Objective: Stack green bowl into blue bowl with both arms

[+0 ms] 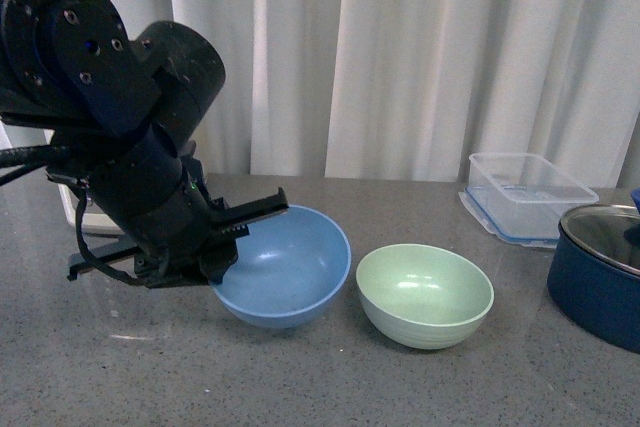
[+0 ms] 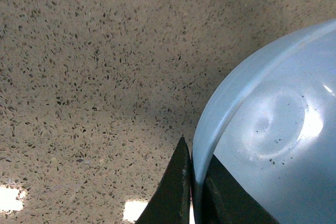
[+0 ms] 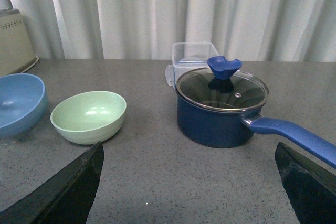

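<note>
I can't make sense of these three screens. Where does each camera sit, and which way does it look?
Front: on the robot's body, looking ahead; shows the left gripper pinching the blue bowl, with the green bowl beside it.
Left wrist: on that arm, looking along its fingers at that bowl's rim and the counter.
Right wrist: on the other arm, with the open right gripper framing both bowls and a pot.
All three see the blue bowl.

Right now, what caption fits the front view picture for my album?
The robot's left hand pinches the rim of the tilted blue bowl, beside the green bowl.
</note>
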You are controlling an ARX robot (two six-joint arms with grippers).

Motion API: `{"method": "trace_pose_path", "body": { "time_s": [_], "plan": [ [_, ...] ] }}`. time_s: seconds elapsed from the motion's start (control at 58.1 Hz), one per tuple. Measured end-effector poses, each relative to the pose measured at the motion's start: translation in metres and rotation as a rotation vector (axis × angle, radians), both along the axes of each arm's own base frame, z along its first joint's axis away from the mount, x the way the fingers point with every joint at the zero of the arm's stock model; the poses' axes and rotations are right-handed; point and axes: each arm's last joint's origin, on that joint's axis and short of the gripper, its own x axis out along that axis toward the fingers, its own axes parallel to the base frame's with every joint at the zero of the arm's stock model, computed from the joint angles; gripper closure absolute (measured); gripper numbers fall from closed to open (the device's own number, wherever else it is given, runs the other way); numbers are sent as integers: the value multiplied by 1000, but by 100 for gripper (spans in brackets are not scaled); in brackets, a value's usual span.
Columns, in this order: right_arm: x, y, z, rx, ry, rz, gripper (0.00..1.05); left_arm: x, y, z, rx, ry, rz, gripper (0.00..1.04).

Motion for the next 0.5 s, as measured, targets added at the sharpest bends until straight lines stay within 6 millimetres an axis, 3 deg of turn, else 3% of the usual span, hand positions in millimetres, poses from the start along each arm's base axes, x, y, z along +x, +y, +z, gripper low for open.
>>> {"method": "trace_pose_path", "body": {
  "time_s": [0.499],
  "plan": [
    [0, 0, 0, 0, 0, 0, 10, 5, 1, -20, 18, 35, 27, 101]
  ]
}}
